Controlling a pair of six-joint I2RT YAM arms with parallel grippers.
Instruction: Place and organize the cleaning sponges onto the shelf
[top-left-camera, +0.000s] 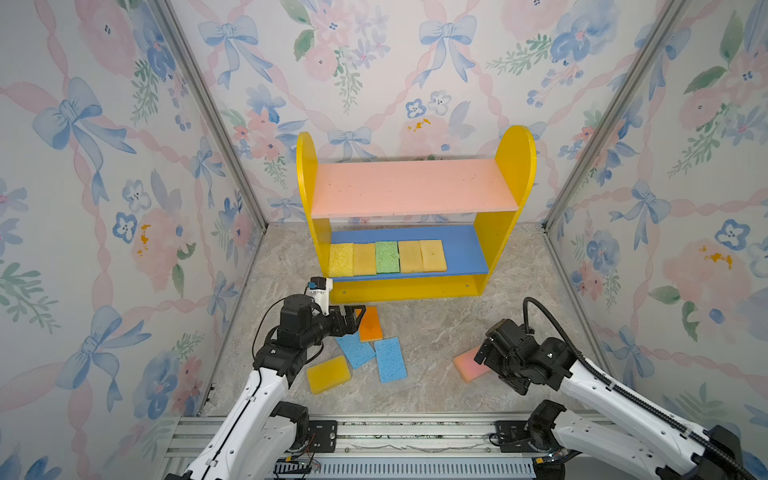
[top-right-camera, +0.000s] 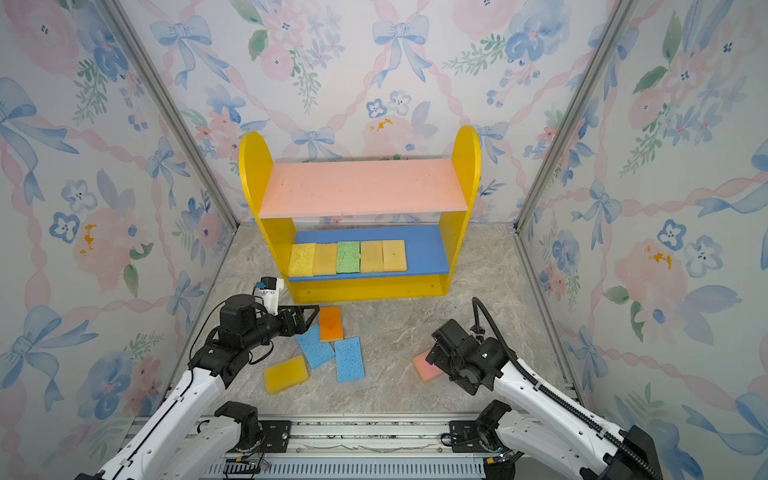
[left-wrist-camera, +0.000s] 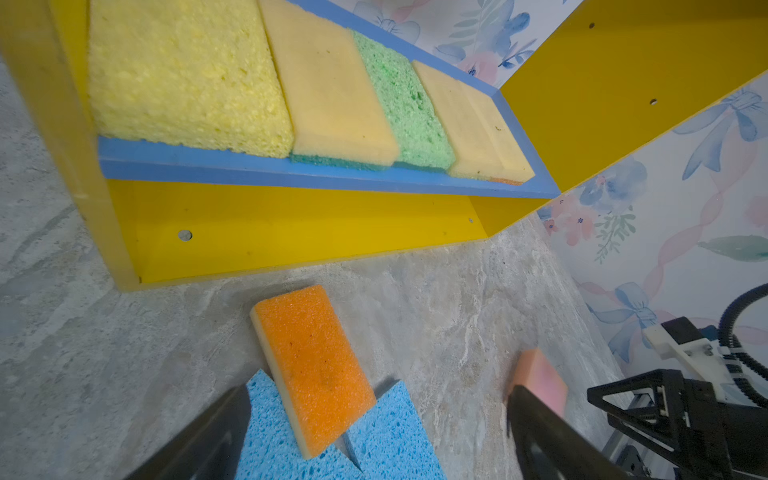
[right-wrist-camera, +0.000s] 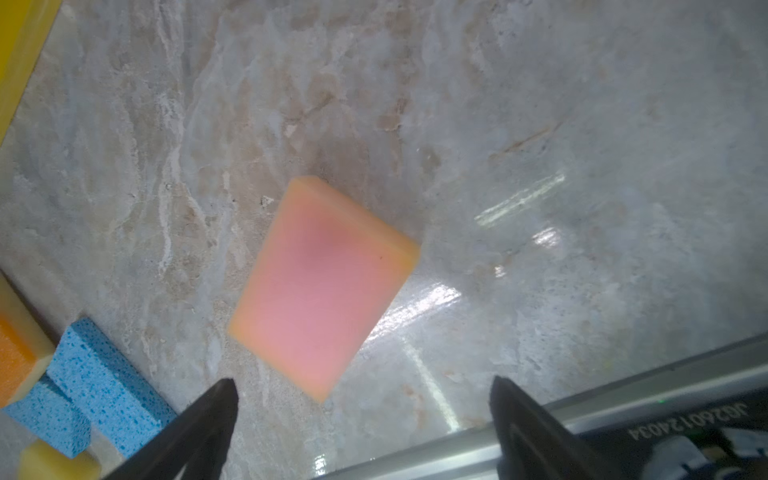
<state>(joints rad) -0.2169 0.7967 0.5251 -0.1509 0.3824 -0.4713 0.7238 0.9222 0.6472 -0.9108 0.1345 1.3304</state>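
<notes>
The shelf stands at the back, and its blue lower board carries a row of several sponges: yellow, green and tan ones. On the floor lie an orange sponge, two blue sponges, a yellow one and a pink one. My left gripper hangs open over the orange sponge, which overlaps the blue pair. Over the pink sponge my right gripper is open and holds nothing.
The pink upper board has nothing on it. Floral walls close in the left, right and back sides. A metal rail runs along the front edge of the marble floor.
</notes>
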